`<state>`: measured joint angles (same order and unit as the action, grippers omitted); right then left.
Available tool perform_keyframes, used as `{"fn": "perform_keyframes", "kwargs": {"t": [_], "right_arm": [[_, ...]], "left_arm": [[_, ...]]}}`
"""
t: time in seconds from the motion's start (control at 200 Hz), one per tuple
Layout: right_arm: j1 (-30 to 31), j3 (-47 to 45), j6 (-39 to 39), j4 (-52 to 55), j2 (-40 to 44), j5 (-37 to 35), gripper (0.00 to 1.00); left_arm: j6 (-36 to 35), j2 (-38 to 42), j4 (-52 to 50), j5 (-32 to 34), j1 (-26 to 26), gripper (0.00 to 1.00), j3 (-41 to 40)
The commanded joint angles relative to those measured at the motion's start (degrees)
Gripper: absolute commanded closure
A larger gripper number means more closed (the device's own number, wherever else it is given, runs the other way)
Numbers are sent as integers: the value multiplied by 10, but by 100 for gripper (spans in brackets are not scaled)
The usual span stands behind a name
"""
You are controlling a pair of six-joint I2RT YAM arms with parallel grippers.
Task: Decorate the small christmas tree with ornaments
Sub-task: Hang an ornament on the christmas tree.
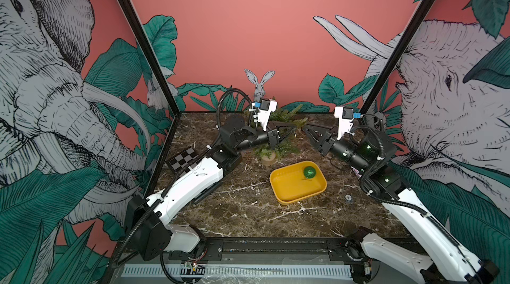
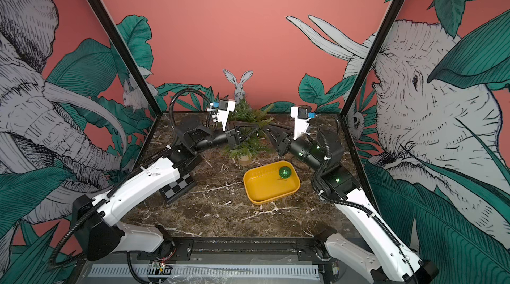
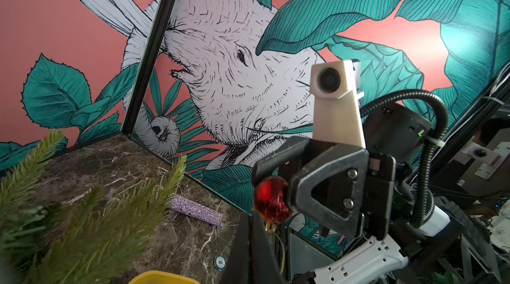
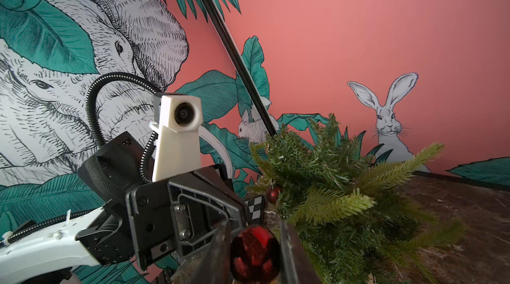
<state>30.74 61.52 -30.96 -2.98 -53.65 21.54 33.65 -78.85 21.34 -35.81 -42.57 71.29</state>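
- Red ball [image 4: 255,252] clamped in right gripper [image 1: 305,128].
- Left gripper [image 1: 294,128] closed, tip just beside that ball; gripping anything, can't tell.
- Tree [image 1: 287,116] just behind both tips, mostly on left arm's side of ball.

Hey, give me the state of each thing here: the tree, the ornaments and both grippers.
right gripper: shut on the held red ball.
left gripper: shut; whether it grips anything cannot be told.
hung red ball: hanging in the small Christmas tree.
small Christmas tree: upright on its base.
glittery green ball: loose in the yellow tray, not yet hung.
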Motion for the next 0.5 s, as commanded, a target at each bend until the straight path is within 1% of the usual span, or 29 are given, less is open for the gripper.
{"fn": "perform_keyframes", "kwargs": {"t": [0.0, 0.12, 0.135, 0.25, 0.495], "right_arm": [[-6, -11, 21, -50, 14, -34, 75], [-12, -23, 29, -68, 19, -56, 75], [-12, -25, 30, -70, 20, -60, 75], [-16, -34, 40, -82, 21, -84, 75], [-25, -53, 52, -122, 15, -107, 75]], "left_arm": [[-23, -16, -31, 9, -8, 100, 32], [-32, -33, -41, 8, -10, 100, 53], [-33, -34, -42, 26, -10, 100, 56], [-45, -49, -63, 38, -10, 100, 80], [-49, -67, -59, 50, -11, 100, 102]]}}
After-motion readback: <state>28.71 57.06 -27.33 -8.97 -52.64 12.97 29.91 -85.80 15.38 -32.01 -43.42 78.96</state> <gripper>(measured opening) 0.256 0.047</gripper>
